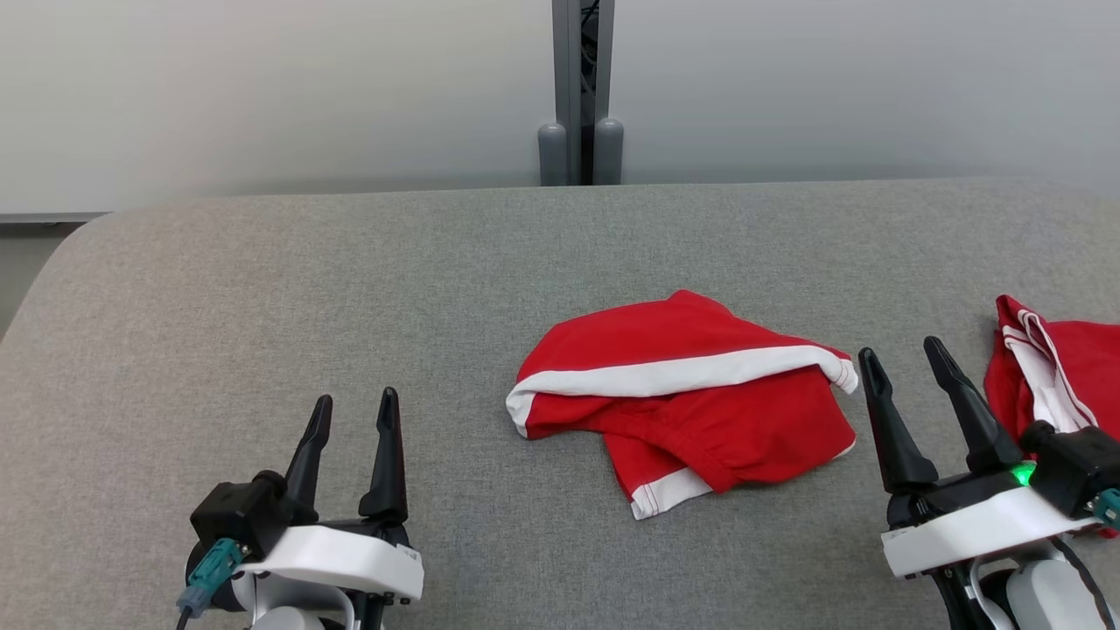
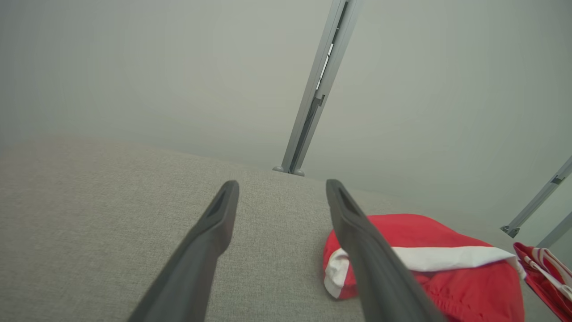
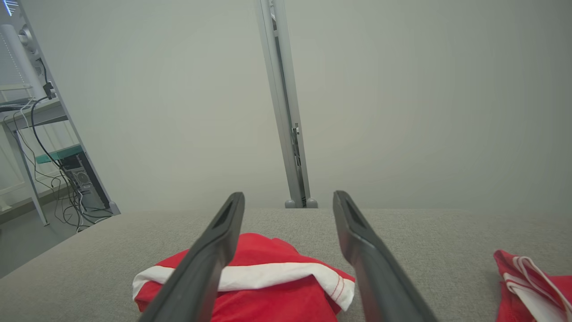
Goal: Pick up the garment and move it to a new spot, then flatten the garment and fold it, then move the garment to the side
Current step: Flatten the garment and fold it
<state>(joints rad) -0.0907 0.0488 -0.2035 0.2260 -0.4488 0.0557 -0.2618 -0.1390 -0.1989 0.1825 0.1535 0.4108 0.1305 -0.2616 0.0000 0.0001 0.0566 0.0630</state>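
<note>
Garment (image 1: 682,394) lies crumpled on the grey fabric table (image 1: 350,289), right of centre and toward the near edge. It is a red piece with a white band across the top and a white hem poking out below. It is bunched and doubled over itself, not flat, so I judge that the pick-up hasn't started. The wide stretch of grey to its left looks like the likely new spot.

Pale wall behind the table, no issue.

A second red garment (image 1: 1067,367) with white stripes sits at the far right edge, partly hidden behind the right wrist and apart from the main one. It is the main hazard: same colour and close to the right arm, so easy to snag or grab by mistake.

Right gripper (image 1: 899,350) is raised well above the near edge, between the two red pieces and just beside the main garment's right end. Its fingers are spread and hold nothing. It is probably staying put for now.

Left gripper (image 1: 356,398) is at lower left, well apart from the cloth, fingers likewise parted and empty. It needs a reach across.

Grey post (image 1: 582,87) stands behind the table's far edge, out of the way.
</note>
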